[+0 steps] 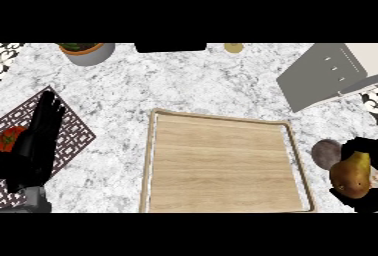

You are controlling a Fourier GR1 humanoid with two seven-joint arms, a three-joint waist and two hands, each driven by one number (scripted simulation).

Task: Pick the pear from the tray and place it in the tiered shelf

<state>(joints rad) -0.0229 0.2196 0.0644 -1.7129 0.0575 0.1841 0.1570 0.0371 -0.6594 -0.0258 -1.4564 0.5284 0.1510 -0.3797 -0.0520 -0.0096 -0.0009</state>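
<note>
Carrying the pear (pixel 352 176) is the step in hand, I judge: the right hand (pixel 367 150) at the near right edge has its dark fingers curled round the brown-yellow fruit, stem end up, and it hangs just past the right rim of the wooden tiered shelf, not yet over the boards. A dull grey-brown rounded thing (pixel 325 152) sits close beside the pear; I cannot tell what it is. The tiered shelf (pixel 325 75), wooden, stands at the near middle, just left of the pear. To do this well, the hand should keep the fruit upright, lift clear of the shelf's rim, travel left over it, and let go only once the pear rests on a tier. The left hand (pixel 40 135) rests with fingers straight over a patterned mat (pixel 74 130) at the left of the table (pixel 184 80), beside something red (pixel 11 139).
</note>
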